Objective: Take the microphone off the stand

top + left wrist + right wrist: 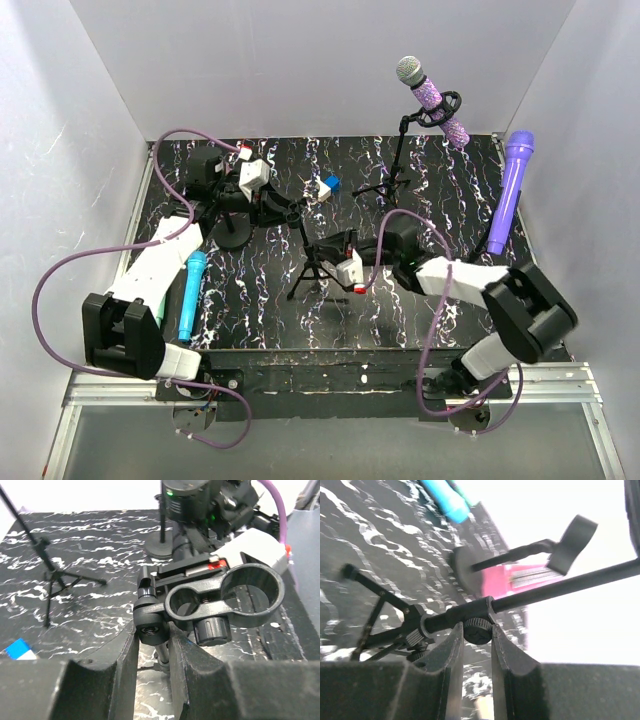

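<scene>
Black marbled table point(260, 320), top view: blue microphone point(191, 293) laid flat, well apart from left gripper point(297, 212). Left wrist: stand joint point(150, 620) pinched shut, clip point(217, 592) beyond empty. Right wrist: right gripper point(477, 640) clamped on stand knob point(477, 629). Removal judged done.

left arm point(158, 262) extended forward | left end effector point(152, 650) pinched | right arm point(468, 276) folded inward | right end effector point(477, 639) pinched

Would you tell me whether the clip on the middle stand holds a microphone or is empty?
Empty: in the left wrist view the clip shows two open rings with nothing in them.
</scene>
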You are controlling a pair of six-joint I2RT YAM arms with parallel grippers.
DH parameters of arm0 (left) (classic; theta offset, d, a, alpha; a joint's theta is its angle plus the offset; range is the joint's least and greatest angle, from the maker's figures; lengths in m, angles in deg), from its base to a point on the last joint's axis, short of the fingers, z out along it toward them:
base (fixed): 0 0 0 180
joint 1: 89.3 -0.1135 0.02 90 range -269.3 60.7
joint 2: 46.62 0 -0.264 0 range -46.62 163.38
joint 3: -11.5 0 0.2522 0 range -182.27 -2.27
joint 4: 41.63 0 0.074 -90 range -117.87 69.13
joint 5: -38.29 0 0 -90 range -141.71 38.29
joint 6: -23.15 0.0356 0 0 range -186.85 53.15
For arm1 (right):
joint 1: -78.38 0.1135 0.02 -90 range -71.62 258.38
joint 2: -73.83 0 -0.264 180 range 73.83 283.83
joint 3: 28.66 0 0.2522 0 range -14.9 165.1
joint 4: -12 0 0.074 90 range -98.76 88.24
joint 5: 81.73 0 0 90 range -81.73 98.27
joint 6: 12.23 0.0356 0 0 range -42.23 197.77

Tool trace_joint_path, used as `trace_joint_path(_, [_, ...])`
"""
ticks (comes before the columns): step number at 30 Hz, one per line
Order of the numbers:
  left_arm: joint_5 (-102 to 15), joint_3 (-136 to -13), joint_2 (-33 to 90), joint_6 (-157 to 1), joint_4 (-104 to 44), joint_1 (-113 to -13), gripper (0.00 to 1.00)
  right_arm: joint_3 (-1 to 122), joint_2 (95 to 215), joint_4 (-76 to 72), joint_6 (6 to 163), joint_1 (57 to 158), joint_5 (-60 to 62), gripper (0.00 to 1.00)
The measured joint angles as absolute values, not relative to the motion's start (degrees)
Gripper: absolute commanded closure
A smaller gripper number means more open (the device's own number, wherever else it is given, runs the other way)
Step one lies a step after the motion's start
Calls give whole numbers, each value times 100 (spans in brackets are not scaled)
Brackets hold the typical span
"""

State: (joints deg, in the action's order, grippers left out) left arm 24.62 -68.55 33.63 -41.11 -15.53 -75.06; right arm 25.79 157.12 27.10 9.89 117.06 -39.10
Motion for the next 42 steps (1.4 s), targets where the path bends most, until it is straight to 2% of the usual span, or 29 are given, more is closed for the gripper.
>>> trace_joint_path(1, [2399, -6855, 3356, -4161, -1601, -7530, 100, 2398, 15911, 3460, 829, 11703, -3910, 88])
trace_joint_path(3, [2288, -6852, 3356, -4244, -1695, -7582, 100, 2155, 16426, 4894, 655, 11695, -3932, 59])
trace_joint_path(5, [2224, -6852, 3359, -4268, -1741, -7606, 100, 1985, 16811, 5925, 670, 11644, -3971, 51])
trace_joint_path(7, [2215, -6852, 3361, -4266, -1741, -7597, 100, 1746, 16879, 6351, 753, 11566, -3960, 44])
trace_joint_path(9, [2211, -6852, 3363, -4253, -1741, -7571, 100, 1591, 16647, 6198, 849, 11452, -3967, 26])
trace_joint_path(10, [2213, -6852, 3363, -4244, -1741, -7567, 100, 1602, 16385, 5739, 897, 11391, -3954, 20])
trace_joint_path(13, [2213, -6852, 3363, -4220, -1734, -7567, 100, 2197, 15373, 3696, 1124, 11225, -3974, 20])
trace_joint_path(16, [2211, -6852, 3365, -4185, -1723, -7565, 100, 3475, 15034, 2050, 1815, 11153, -3936, 23])
trace_joint_path(20, [2200, -6852, 3367, -4135, -1714, -7565, 100, 4986, 15329, 231, 3262, 11129, -3974, 25])
trace_joint_path(24, [2180, -6852, 3370, -4109, -1714, -7562, 100, 5982, 16182, -1172, 4613, 11113, -4242, 31])
trace_joint_path(30, [2130, -6852, 3370, -4098, -1717, -7549, 100, 6070, 17043, -2024, 6364, 11111, -4433, 35])
trace_joint_path(36, [2095, -6852, 3370, -4100, -1725, -7530, 100, 6072, 17167, -2029, 7330, 11111, -4496, 36])
trace_joint_path(40, [1901, -6850, 3437, -4094, -1703, -7525, 100, 6081, 17266, -2000, 7741, 11115, -4577, 45])
trace_joint_path(42, [1824, -6839, 3472, -4094, -1695, -7525, 100, 6098, 17369, -2000, 7861, 11140, -4535, 47])
